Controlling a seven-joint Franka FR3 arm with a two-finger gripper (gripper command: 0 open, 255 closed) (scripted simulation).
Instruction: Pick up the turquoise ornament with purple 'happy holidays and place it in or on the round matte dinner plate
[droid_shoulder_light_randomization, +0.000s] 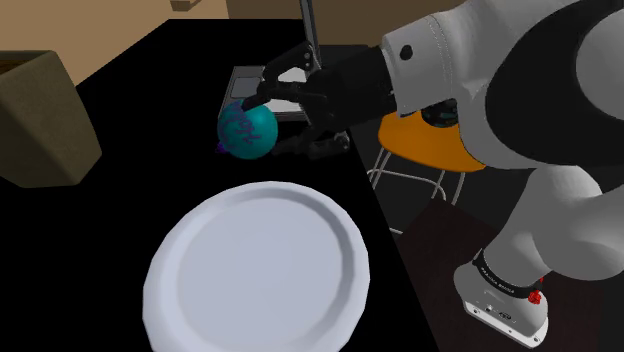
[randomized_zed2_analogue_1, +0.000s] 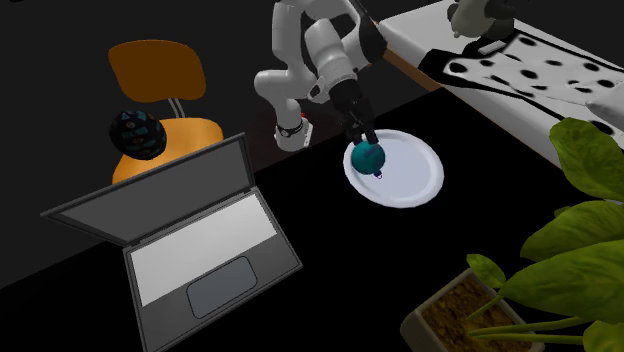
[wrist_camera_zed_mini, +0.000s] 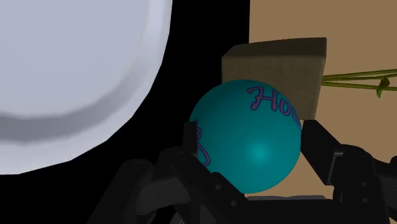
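Now we are clamping the pincer (wrist_camera_zed_mini: 250, 137) on the teal ornament (droid_shoulder_light_randomization: 246, 130), one finger pressing each side, with purple script showing on its shell. We are holding it over the black table (droid_shoulder_light_randomization: 130, 220), just beside the rim of the white plate (droid_shoulder_light_randomization: 200, 300). An open laptop (randomized_zed2_analogue_1: 190, 250) is sitting farther along, near an orange chair (randomized_zed2_analogue_1: 160, 90).
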